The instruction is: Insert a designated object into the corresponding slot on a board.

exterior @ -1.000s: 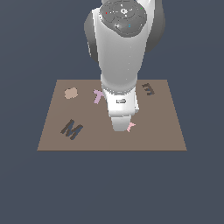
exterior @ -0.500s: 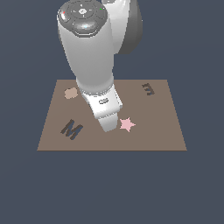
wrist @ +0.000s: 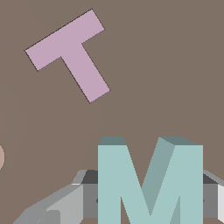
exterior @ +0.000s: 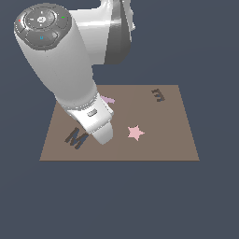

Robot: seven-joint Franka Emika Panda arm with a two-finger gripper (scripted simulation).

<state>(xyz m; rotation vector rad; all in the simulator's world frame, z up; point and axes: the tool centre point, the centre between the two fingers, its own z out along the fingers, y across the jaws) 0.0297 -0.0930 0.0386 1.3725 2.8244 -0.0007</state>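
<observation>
In the wrist view the light teal M-shaped block (wrist: 150,183) fills the near foreground, upright, its darker teal sides showing along its top. The gripper (wrist: 148,199) is closed on it: grey fingers (wrist: 65,205) press in from either side of the block. Beyond it lies the flat brown board (wrist: 175,65), with the lilac T (wrist: 72,54) lying flat on it, well apart from the block, and a sliver of a tan shape (wrist: 1,156) at the edge of the picture.

In the exterior view the white arm (exterior: 65,79) leans over the board (exterior: 163,144) from the far side, its end (exterior: 95,122) low over the board's part toward the exterior view's left. The block itself is hidden there behind the arm. The dark M-shaped slot (exterior: 76,138) sits near the board's front corner on the exterior view's left, just beside the arm's end and not under it. The pink star (exterior: 135,133) lies near the board's middle, toward the front edge. The lilac T (exterior: 108,100) peeks out behind the arm. Farthest, the small dark E-shaped recess (exterior: 158,95) lies near the back corner on the exterior view's right.
</observation>
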